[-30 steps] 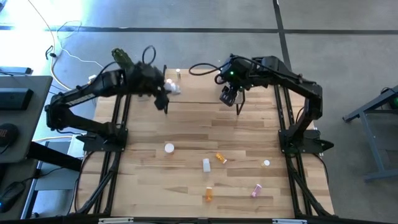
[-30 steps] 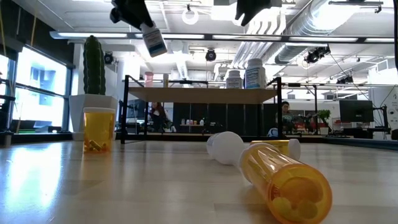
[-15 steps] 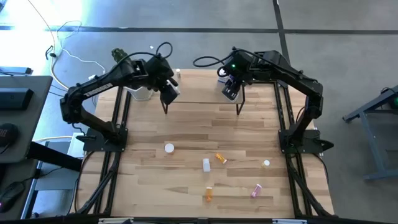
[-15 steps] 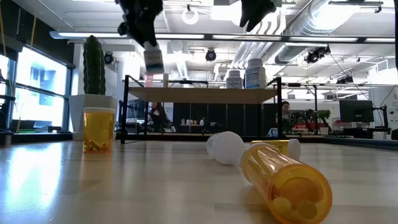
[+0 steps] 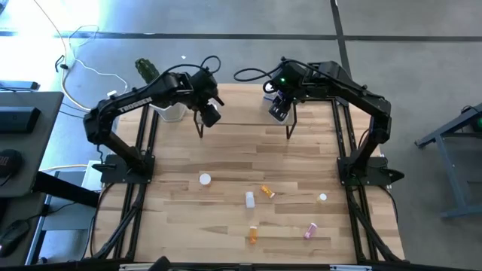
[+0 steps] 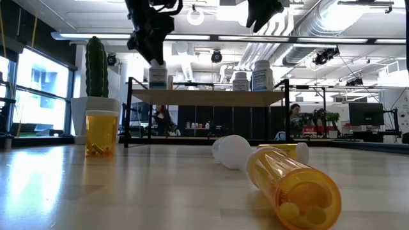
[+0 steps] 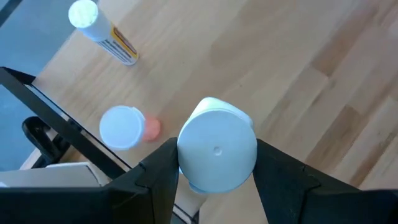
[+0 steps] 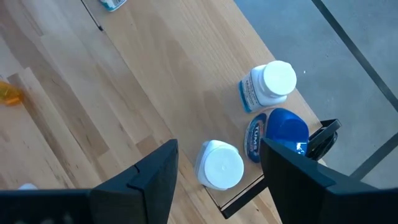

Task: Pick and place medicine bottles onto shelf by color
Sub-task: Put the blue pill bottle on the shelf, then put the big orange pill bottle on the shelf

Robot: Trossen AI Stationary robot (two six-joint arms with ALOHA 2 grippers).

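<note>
Looking from the largest thing down, we see the wooden table (image 5: 241,162) and at its far edge the shelf (image 6: 211,97), a light board on thin black legs. Beside the shelf stands a white pot with a green cactus (image 6: 96,67).

Both arms hang over the shelf. Our left gripper (image 7: 214,171) is closed on a white-capped bottle (image 7: 217,151) and holds it upright at the left end of the shelf; in the low view the bottle (image 6: 158,75) is just at the board, but we cannot tell if it touches. Under it, on the board, stand a pink bottle (image 7: 127,127) and a slim yellow-striped tube (image 7: 102,28).

Our right gripper (image 8: 214,162) waits above the right end with its fingers apart and nothing between them. Below it stand two white bottles (image 8: 267,86) and a blue-capped jar (image 8: 278,132).

On the near table lie orange bottles (image 6: 294,186), a standing orange one (image 6: 101,132), and a pink one (image 5: 309,230).
</note>
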